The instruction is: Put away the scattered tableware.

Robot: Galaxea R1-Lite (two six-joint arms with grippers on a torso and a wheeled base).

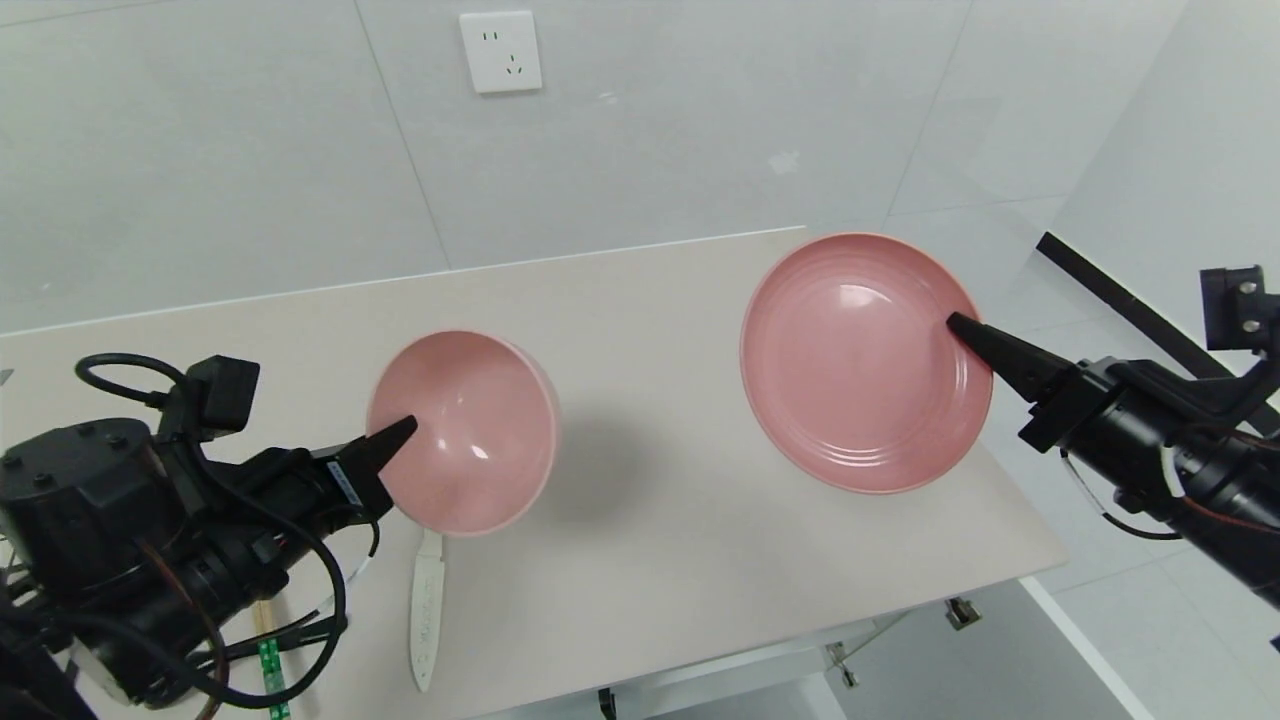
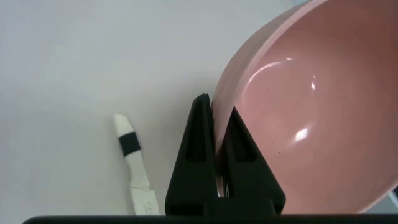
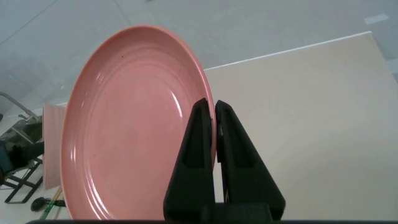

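A glossy, deep round pink bowl [image 1: 470,440] hangs tilted over the desk's [image 1: 650,520] front-left part, its rim pinched by the left gripper [image 1: 405,428], while the right gripper [image 1: 955,322] clamps the rim of a smooth, ring-ridged pink plate [image 1: 850,360] tilted over the right edge.

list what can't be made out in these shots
- Head view: the far end of the slim white plastic utensil is hidden behind the glossy pink round bowl, so its type is unclear.
- Head view: a thin wooden stick is mostly covered by the left arm and its cables.
- Head view: the ridged pink round plate shows no underside, and it hides the second finger of the right end effector.
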